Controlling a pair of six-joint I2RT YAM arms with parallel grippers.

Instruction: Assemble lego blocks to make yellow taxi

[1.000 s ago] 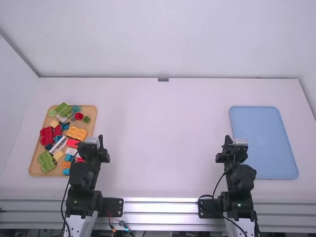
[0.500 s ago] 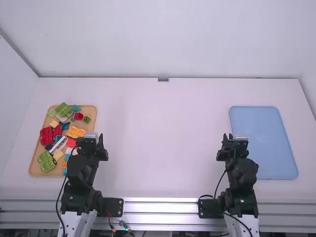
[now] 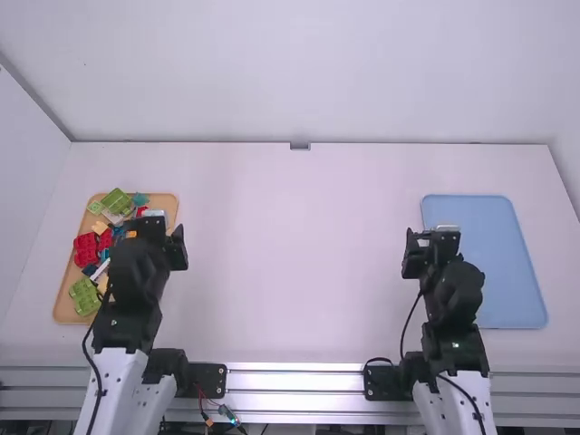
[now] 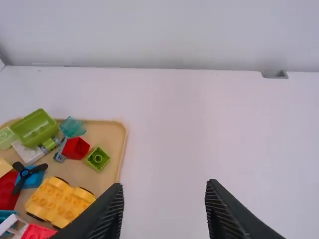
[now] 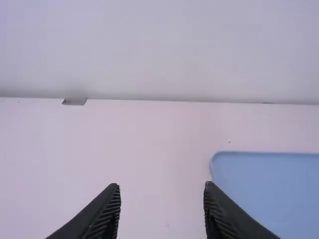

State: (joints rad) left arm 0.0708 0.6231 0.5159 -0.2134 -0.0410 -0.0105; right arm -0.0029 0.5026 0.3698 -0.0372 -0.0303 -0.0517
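My left pincer (image 4: pixel 165 183) and right pincer (image 5: pixel 162 185) gape wide, empty; the yellow wheeled base (image 4: pixel 62 201) sits on the wooden tray (image 4: pixel 107 130) at the tabletop's (image 3: pixel 299 254) left. With the red brick (image 4: pixel 39 232) so close, a careless grasp could catch both. The left wrist view shows the base's black wheels (image 4: pixel 61 180); in the high view my left arm (image 3: pixel 131 276) crosses that spot.

Plain back wall (image 3: pixel 362 72), pale side wall (image 3: pixel 23 181), white table (image 3: pixel 308 272)

no readable text, no legible labels, numbers or signs
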